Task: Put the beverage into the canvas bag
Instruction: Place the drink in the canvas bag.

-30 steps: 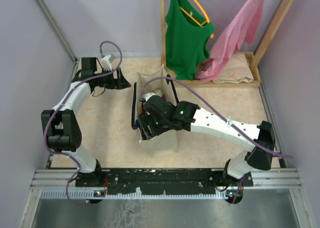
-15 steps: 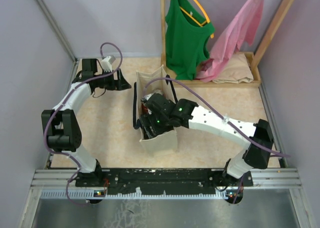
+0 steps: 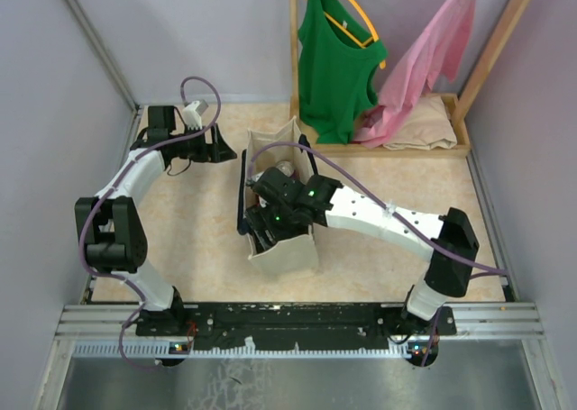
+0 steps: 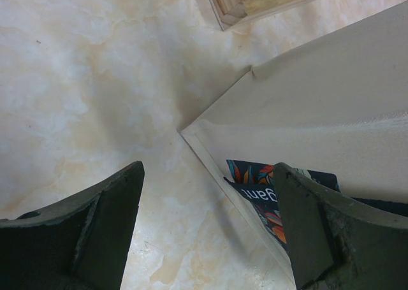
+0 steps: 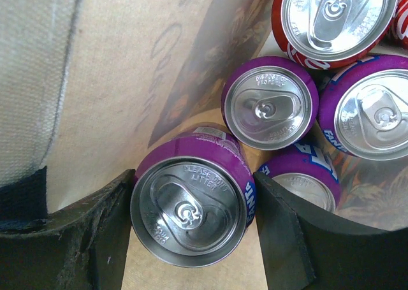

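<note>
The pale marbled table [image 3: 198,239] fills the middle of the overhead view. At its far edge, in the upper right, stands a wooden rack [image 3: 293,68] with a green top [image 3: 335,59] and a pink garment [image 3: 424,59] hanging from it, and a folded beige cloth [image 3: 424,126] lies at its foot. The canvas bag [image 3: 287,252] stands upright at the centre of the frame, mouth open to the ceiling, with a dark strap running down its left side. The right arm [image 3: 379,221] stretches in from the lower right and dips its wrist into the bag's mouth. The left arm [image 3: 135,171] bends up along the left side, its end in the upper left, close beside the bag. In the left wrist view the left gripper [image 4: 209,175] has its jaws spread wide with nothing between them, only bare table and a corner of the bag below. In the right wrist view the right gripper [image 5: 192,181] is partly closed around a purple can [image 5: 189,215], which stands upright inside the bag at the lower centre of the frame. Both fingers look pressed against its sides, though the contact is hard to judge from this angle. Beside it on the bag's floor stand two more purple cans [image 5: 269,103], a further purple one half hidden behind the right finger, and a red can [image 5: 335,16] in the upper right.
</note>
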